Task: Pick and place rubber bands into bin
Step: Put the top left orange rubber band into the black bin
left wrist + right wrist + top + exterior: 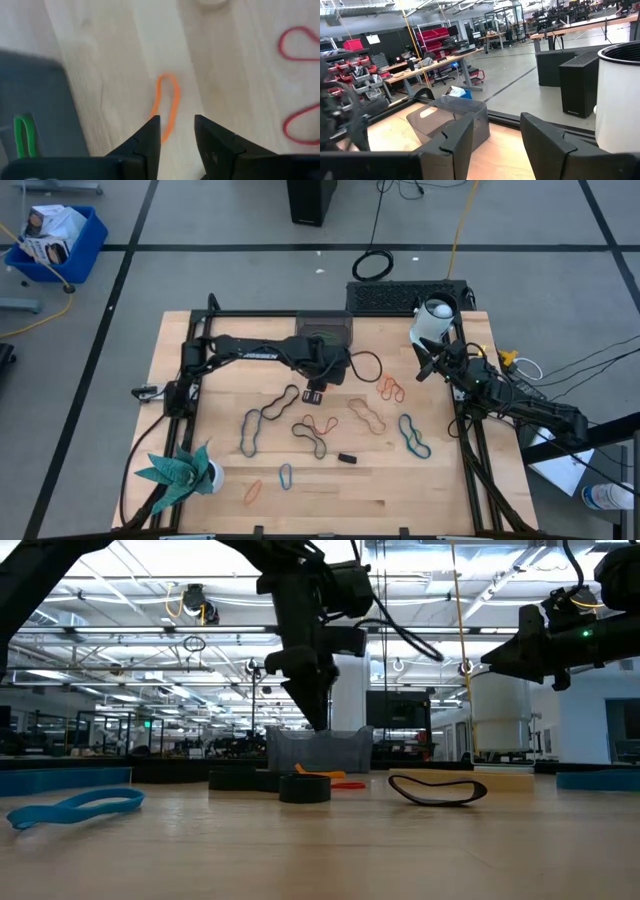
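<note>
Because the left gripper (174,135) hangs open over an orange band (167,107) near the bin (326,327), it seems lined up to grasp. The right gripper (492,142) waits open at the table's right

The bin (325,327) is partly covered by the left arm in the high view; its contents cannot be read there. In the left wrist view it is cut off by the picture's edge, and a green rubber band (24,135) inside it shows only in part. One bent red rubber band runs off that picture's edge. The orange rubber band (167,105) passes behind the left gripper (177,131), its near end hidden. The right gripper (428,362) is empty.
</note>
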You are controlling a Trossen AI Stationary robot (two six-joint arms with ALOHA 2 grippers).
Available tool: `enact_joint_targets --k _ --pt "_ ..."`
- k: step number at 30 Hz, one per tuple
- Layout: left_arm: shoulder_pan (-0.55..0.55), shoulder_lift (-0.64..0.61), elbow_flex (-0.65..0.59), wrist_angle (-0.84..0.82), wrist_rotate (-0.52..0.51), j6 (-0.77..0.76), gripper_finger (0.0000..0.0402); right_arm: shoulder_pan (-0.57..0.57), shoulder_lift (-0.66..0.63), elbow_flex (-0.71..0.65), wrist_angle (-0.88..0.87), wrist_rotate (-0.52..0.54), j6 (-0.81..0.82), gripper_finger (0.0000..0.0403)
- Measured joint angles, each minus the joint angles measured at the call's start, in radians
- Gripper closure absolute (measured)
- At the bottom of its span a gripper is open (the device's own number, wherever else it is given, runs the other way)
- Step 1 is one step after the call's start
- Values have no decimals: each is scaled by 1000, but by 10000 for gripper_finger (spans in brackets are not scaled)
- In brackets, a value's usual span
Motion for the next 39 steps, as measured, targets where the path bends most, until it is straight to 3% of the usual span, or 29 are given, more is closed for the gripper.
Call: enact_joint_targets --k 4,8,14,20,26,39 --pt "-19 0 0 56 -20 -1 222 0 0 0 0 0 0 248" --pt "-24 0 0 105 -26 -95 182 0 0 0 0 0 0 248" --pt "-24 0 0 90 -30 -152 157 0 0 0 0 0 0 248" --pt "-19 0 -38 130 -45 -187 160 0 0 0 0 0 0 248" --pt "-17 1 -140 279 -42 -208 170 0 0 0 0 0 0 248" --pt "9 0 -261 420 20 -323 239 0 0 0 0 0 0 248"
